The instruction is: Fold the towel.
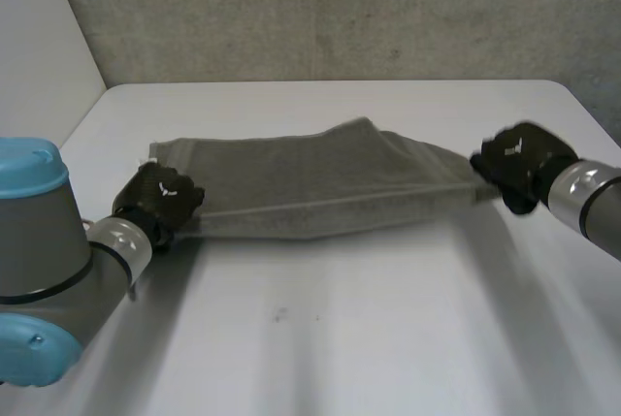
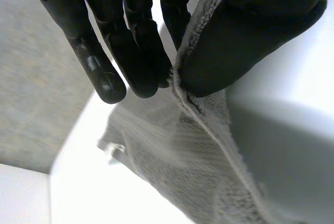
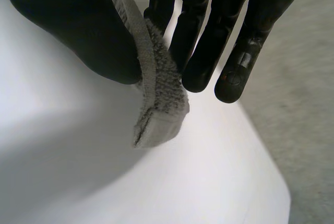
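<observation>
1. The towel (image 1: 320,183), grey and terry-looped, lies stretched across the middle of the white table (image 1: 340,338). It runs from about 9 o'clock to 3 o'clock in the head view.
2. My left hand (image 1: 160,198) is at the towel's 9 o'clock end, on the near corner. My right hand (image 1: 514,159) is at the 3 o'clock end, where the cloth narrows to a point.
3. In my left wrist view, my thumb (image 2: 250,36) presses the towel's hemmed edge against my straight fingers (image 2: 141,62). That hand is pinching the cloth.
4. From that pinch the towel drops away to the table, sagging in soft folds.
5. In my right wrist view, my right thumb (image 3: 78,31) and fingers (image 3: 193,51) clamp the hem between them. A short folded corner of the towel sticks out past my fingertips, clear of the table.
6. A small white tag (image 2: 116,151) is sewn at the towel's far corner in my left wrist view. It is too small to read any writing on it.
7. Each hand has a small white mark on its back in the head view, and I cannot make out what it says.
8. One fingertip on each hand has a round stamped mark with no letters that I can read.
9. A grey wall (image 1: 340,9) stands behind the table at 12 o'clock.
</observation>
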Controlling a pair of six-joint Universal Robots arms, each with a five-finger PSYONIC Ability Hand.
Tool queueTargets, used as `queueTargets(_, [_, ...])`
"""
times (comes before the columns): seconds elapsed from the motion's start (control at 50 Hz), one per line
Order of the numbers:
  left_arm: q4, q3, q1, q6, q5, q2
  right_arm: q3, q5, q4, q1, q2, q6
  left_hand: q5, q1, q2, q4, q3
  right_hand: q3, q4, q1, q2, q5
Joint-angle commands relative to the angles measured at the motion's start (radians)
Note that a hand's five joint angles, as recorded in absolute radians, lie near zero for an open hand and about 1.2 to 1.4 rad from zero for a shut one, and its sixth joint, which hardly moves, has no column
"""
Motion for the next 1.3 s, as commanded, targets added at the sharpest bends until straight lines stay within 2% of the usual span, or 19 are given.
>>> queueTargets(0.02, [-0.141, 0.005, 0.039, 0.019, 0.014, -0.004, -0.008, 0.062, 0.345, 0.005, 0.012, -0.291, 0.200, 0.228, 0.179, 0.179, 0.180, 0.210, 0.204, 0.420, 0.218, 0.243])
queueTargets(0.12, [-0.134, 0.034, 0.048, 0.055, 0.014, -0.082, -0.039, 0.097, 0.355, 0.011, 0.067, -0.318, 0.200, 0.228, 0.179, 0.179, 0.180, 0.210, 0.204, 0.420, 0.218, 0.243])
queueTargets(0.28, [-0.046, 0.233, 0.055, 0.182, 0.014, -0.253, -0.249, 0.139, 0.200, 0.070, 0.213, -0.305, 0.200, 0.228, 0.179, 0.179, 0.180, 0.210, 0.204, 0.420, 0.218, 0.243])
queueTargets(0.32, [0.025, 0.361, 0.053, 0.222, 0.014, -0.298, -0.380, 0.190, 0.075, 0.109, 0.257, -0.305, 0.200, 0.228, 0.179, 0.179, 0.180, 0.210, 0.204, 0.420, 0.218, 0.243])
queueTargets(0.34, [0.026, 0.362, 0.053, 0.222, 0.014, -0.299, -0.381, 0.191, 0.075, 0.109, 0.257, -0.305, 0.200, 0.228, 0.179, 0.179, 0.180, 0.210, 0.204, 0.420, 0.218, 0.243])
queueTargets(0.42, [0.174, 0.636, 0.051, 0.236, 0.013, -0.331, -0.572, 0.235, -0.197, 0.139, 0.276, -0.302, 0.200, 0.228, 0.179, 0.179, 0.180, 0.210, 0.204, 0.420, 0.218, 0.243])
queueTargets(0.44, [0.175, 0.637, 0.051, 0.236, 0.013, -0.331, -0.572, 0.235, -0.198, 0.139, 0.276, -0.302, 0.200, 0.228, 0.179, 0.179, 0.180, 0.210, 0.204, 0.420, 0.218, 0.243])
queueTargets(0.48, [0.300, 0.791, 0.051, 0.217, 0.004, -0.326, -0.615, 0.237, -0.427, 0.140, 0.248, -0.306, 0.200, 0.228, 0.179, 0.179, 0.180, 0.210, 0.204, 0.420, 0.218, 0.243])
queueTargets(0.5, [0.300, 0.792, 0.051, 0.217, 0.004, -0.326, -0.615, 0.237, -0.428, 0.140, 0.248, -0.306, 0.200, 0.228, 0.179, 0.179, 0.180, 0.210, 0.204, 0.420, 0.218, 0.243])
queueTargets(0.54, [0.393, 0.857, 0.051, 0.161, 0.002, -0.302, -0.606, 0.238, -0.609, 0.140, 0.187, -0.306, 0.200, 0.228, 0.179, 0.179, 0.180, 0.210, 0.204, 0.420, 0.218, 0.243])
queueTargets(0.58, [0.415, 0.861, 0.054, 0.121, 0.002, -0.280, -0.588, 0.235, -0.640, 0.142, 0.162, -0.306, 0.200, 0.228, 0.179, 0.179, 0.180, 0.210, 0.204, 0.420, 0.218, 0.243])
queueTargets(0.66, [0.409, 0.827, 0.055, 0.042, 0.005, -0.237, -0.543, 0.226, -0.623, 0.142, 0.128, -0.303, 0.200, 0.228, 0.179, 0.179, 0.180, 0.210, 0.204, 0.420, 0.218, 0.243])
queueTargets(0.76, [0.398, 0.542, 0.067, -0.046, 0.017, -0.135, -0.352, 0.168, -0.528, 0.137, 0.105, -0.277, 0.200, 0.228, 0.179, 0.179, 0.180, 0.210, 0.204, 0.420, 0.218, 0.243])
queueTargets(0.88, [0.423, 0.296, 0.068, -0.051, 0.025, -0.098, -0.163, 0.112, -0.462, 0.128, 0.104, -0.243, 0.200, 0.228, 0.179, 0.179, 0.180, 0.210, 0.204, 0.420, 0.218, 0.243])
queueTargets(0.92, [0.463, 0.162, 0.068, -0.050, 0.054, -0.105, -0.044, 0.093, -0.433, 0.123, 0.105, -0.233, 0.200, 0.228, 0.179, 0.179, 0.180, 0.210, 0.204, 0.420, 0.218, 0.243])
queueTargets(1.02, [0.507, 0.022, 0.070, -0.039, 0.103, -0.168, 0.073, 0.070, -0.416, 0.105, 0.154, -0.229, 0.200, 0.228, 0.179, 0.179, 0.180, 0.210, 0.204, 0.420, 0.218, 0.243])
queueTargets(1.12, [0.501, -0.015, 0.071, -0.027, 0.111, -0.246, 0.127, 0.062, -0.395, 0.099, 0.199, -0.226, 0.200, 0.228, 0.179, 0.179, 0.180, 0.210, 0.204, 0.420, 0.218, 0.243])
queueTargets(1.28, [0.432, -0.034, 0.091, -0.007, 0.114, -0.260, 0.136, 0.062, -0.300, 0.076, 0.179, -0.170, 0.200, 0.228, 0.179, 0.179, 0.180, 0.210, 0.204, 0.420, 0.218, 0.243])
queueTargets(1.3, [0.420, -0.034, 0.097, -0.005, 0.114, -0.259, 0.132, 0.062, -0.288, 0.062, 0.165, -0.148, 0.119, 0.147, 0.098, 0.098, 0.099, 0.210, 0.204, 0.420, 0.218, 0.243])
